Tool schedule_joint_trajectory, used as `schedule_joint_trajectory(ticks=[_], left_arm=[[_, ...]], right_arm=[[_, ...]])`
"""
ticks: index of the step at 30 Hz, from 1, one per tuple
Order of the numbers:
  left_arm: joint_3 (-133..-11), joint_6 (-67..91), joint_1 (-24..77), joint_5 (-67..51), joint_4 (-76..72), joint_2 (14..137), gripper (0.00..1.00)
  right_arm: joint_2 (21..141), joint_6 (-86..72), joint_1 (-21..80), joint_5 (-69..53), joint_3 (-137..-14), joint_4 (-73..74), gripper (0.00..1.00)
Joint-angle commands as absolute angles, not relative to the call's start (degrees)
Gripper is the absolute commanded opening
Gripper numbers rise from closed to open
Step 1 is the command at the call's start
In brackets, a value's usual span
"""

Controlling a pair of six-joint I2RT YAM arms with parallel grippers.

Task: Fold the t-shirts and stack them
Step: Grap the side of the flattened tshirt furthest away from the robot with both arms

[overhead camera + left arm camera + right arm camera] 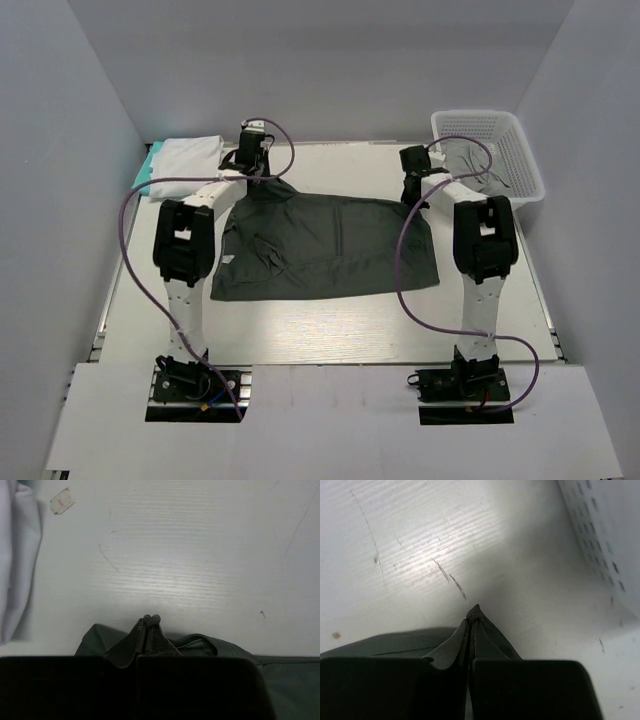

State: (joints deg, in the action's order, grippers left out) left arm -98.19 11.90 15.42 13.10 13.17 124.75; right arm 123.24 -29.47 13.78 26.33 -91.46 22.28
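Note:
A dark charcoal-grey t-shirt (325,245) lies spread across the middle of the table. My left gripper (250,168) is shut on its far left corner; the pinched cloth (145,632) shows between the jaws in the left wrist view. My right gripper (415,188) is shut on its far right corner, and the cloth peak (475,625) sticks up between the jaws. A folded white t-shirt (185,165) lies at the far left on a teal one (150,165). A lighter grey t-shirt (470,160) sits in the basket.
A white plastic lattice basket (510,150) stands at the far right corner; its wall (605,535) is close to my right gripper. The white shirt's edge (17,555) lies left of my left gripper. White walls enclose the table.

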Motion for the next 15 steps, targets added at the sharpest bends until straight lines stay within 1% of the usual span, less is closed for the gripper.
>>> schedule_joint_trajectory(ticks=[1,5,6,8,11,15], left_arm=[[-91.16,13.18,16.26,15.99,10.55,114.89,0.00],[-82.99,18.62,16.26,14.85,11.07,108.21,0.00],[-80.18,19.94,16.26,16.16,12.81,105.58,0.00],[-77.53,23.37,16.26,17.49,14.32,102.76,0.00],[-70.77,26.01,16.26,14.68,14.33,97.05,0.00],[-62.59,30.66,16.26,14.06,15.81,91.16,0.00]], right_arm=[[115.07,-28.04,14.15,30.32,-85.29,17.85,0.00],[109.00,-26.81,14.15,29.71,-79.02,13.45,0.00],[107.59,-26.46,14.50,29.97,-78.14,12.58,0.00],[106.01,-25.40,14.50,28.40,-75.59,10.46,0.00],[104.15,-24.43,14.59,26.20,-72.52,8.27,0.00],[101.17,-25.13,14.68,25.84,-69.18,7.56,0.00]])
